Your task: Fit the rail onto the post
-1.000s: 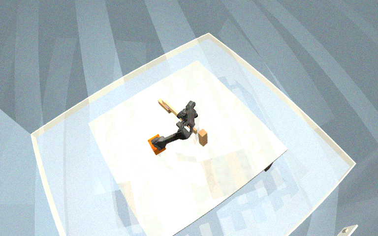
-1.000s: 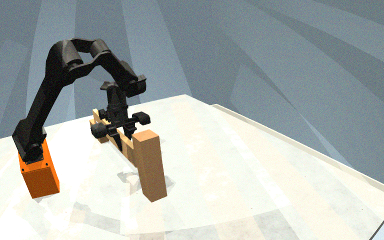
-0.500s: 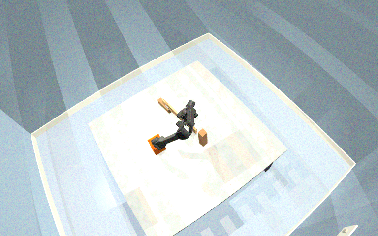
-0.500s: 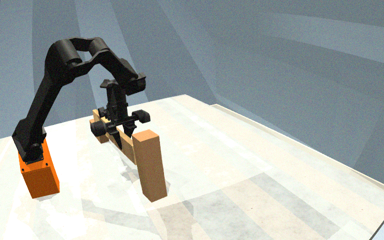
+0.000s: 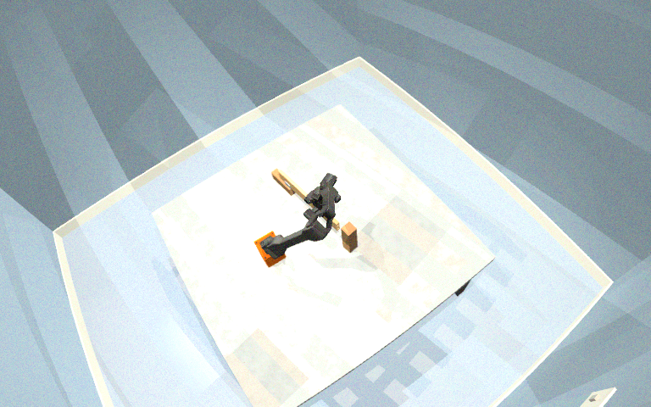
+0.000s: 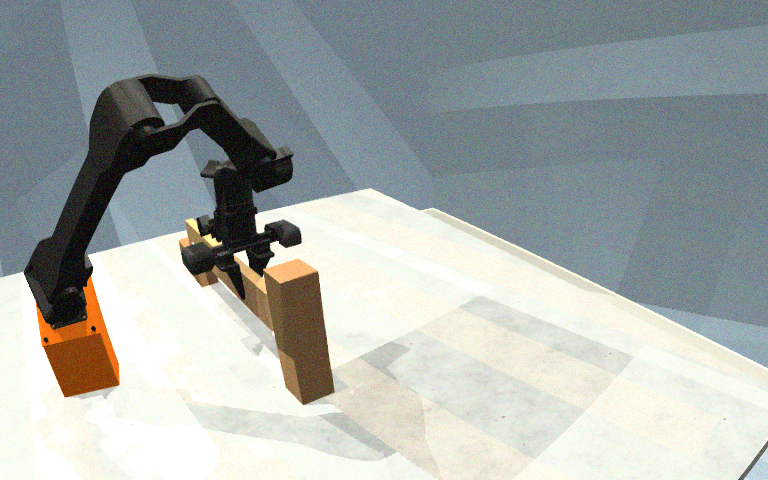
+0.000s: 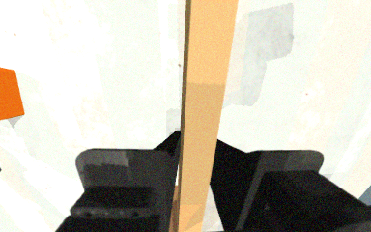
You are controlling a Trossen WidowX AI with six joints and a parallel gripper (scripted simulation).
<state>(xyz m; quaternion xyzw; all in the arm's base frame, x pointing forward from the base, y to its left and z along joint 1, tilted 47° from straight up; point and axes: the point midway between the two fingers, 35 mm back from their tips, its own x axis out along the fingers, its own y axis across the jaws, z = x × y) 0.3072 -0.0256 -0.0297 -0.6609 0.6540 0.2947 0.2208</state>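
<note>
The long pale rail (image 5: 297, 188) (image 6: 258, 300) (image 7: 208, 48) runs from the low footboard block (image 5: 281, 183) (image 6: 207, 277) toward the upright post (image 5: 349, 238) (image 6: 300, 333). Its far end is at the block; the bracket is too small to judge. Its near end is raised off the table, close to the post. The top view shows a small gap between them, but I cannot tell the true distance. My gripper (image 6: 252, 283) (image 7: 188, 134) is shut on the rail, with one finger on each side, nearer the post than the block. The pegs and end holes are hidden, and exact levelness is unclear.
The orange arm base (image 5: 275, 260) (image 6: 82, 365) (image 7: 9, 94) stands on the table (image 5: 312, 307) (image 6: 396, 294) to the footboard-block side of the post, left of the rail in the exterior view. The dark arm arches over toward the rail. Shadows and patches of colour cross the table.
</note>
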